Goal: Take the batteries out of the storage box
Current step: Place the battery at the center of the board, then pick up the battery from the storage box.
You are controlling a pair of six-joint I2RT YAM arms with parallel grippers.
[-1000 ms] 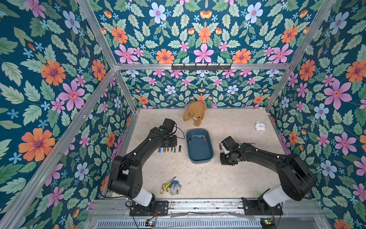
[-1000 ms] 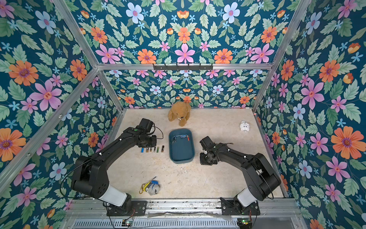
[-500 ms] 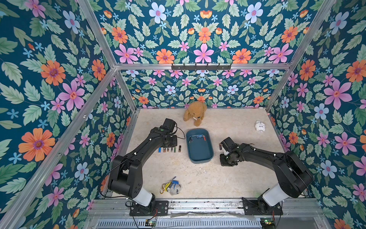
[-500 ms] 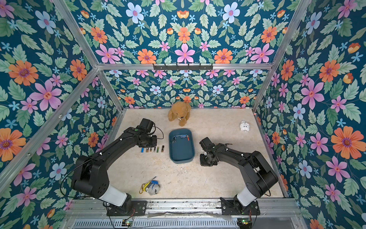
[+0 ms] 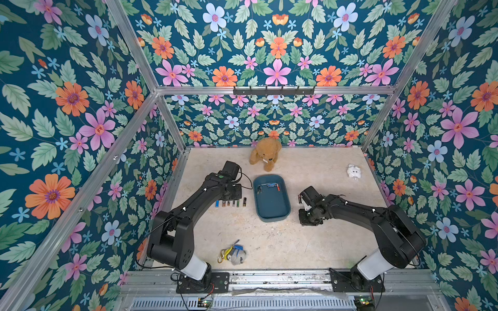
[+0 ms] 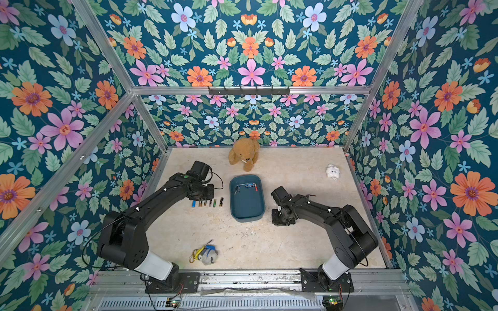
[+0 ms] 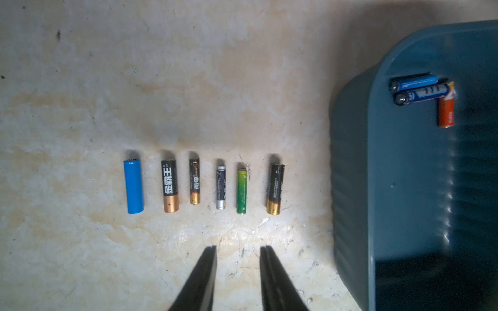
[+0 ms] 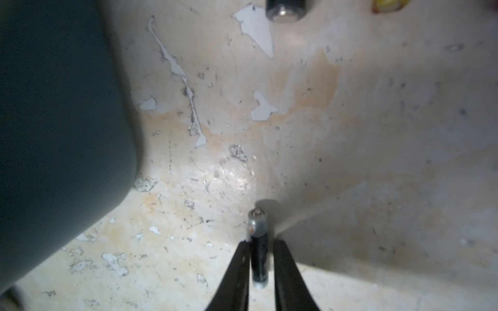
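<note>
The teal storage box (image 5: 272, 212) (image 6: 246, 210) sits mid-table with three batteries (image 5: 269, 185) (image 7: 420, 90), two blue and one orange, at its far end. Several more batteries (image 5: 231, 203) (image 7: 221, 185) lie in a row on the table to its left. My left gripper (image 7: 237, 247) hovers open over that row with nothing between its fingers. Right of the box, my right gripper (image 8: 260, 242) (image 5: 306, 207) is low over the table, open. A thin black battery (image 8: 258, 223) lies between its fingers, with a gap on one side. The box wall (image 8: 54, 107) is beside it.
A brown teddy bear (image 5: 265, 156) sits behind the box and a small white toy (image 5: 353, 171) lies at the back right. A keychain bundle (image 5: 233, 254) is near the front edge. Another battery end (image 8: 285, 10) lies ahead of the right gripper. Flowered walls enclose the table.
The right gripper's jaws have parted a little around the black battery, which now rests on the table. The left arm has not moved.
</note>
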